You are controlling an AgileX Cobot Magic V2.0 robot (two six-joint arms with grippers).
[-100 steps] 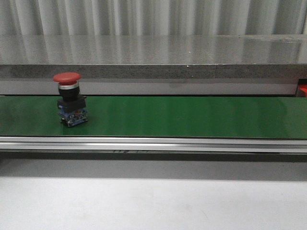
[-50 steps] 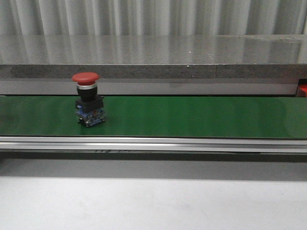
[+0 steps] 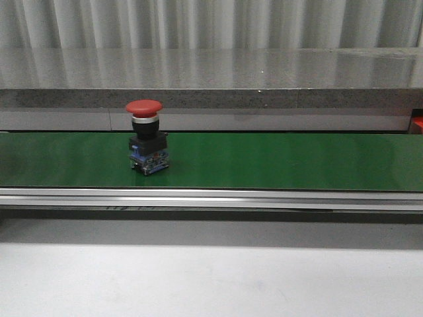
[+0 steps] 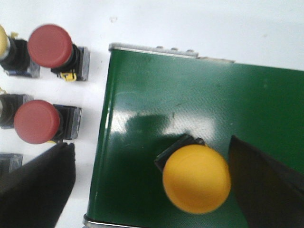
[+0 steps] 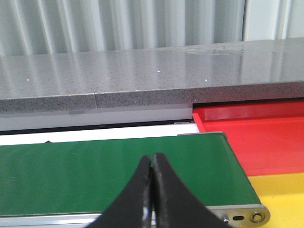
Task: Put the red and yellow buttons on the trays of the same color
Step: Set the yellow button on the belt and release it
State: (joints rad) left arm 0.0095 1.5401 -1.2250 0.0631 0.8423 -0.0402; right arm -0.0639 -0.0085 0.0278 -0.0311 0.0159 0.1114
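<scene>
A red button [image 3: 147,145] with a mushroom cap stands upright on the green belt [image 3: 277,162], left of centre in the front view; neither gripper shows there. In the left wrist view a yellow button [image 4: 196,178] stands on the belt's end [image 4: 142,95], between the wide-apart fingers of my open left gripper [image 4: 149,142] and close to one finger [image 4: 261,185]. The right gripper [image 5: 152,159] is shut on nothing and hovers over the belt's other end. Just past that end lie the red tray [image 5: 256,137] and the yellow tray [image 5: 282,194].
Two more red buttons [image 4: 50,46] [image 4: 36,121] and parts of others sit on the white table beside the belt's end. A grey stone ledge [image 3: 211,72] runs behind the belt, and a metal rail [image 3: 211,198] runs along its front.
The red button has travelled to the right along the belt in the front view, staying upright.
</scene>
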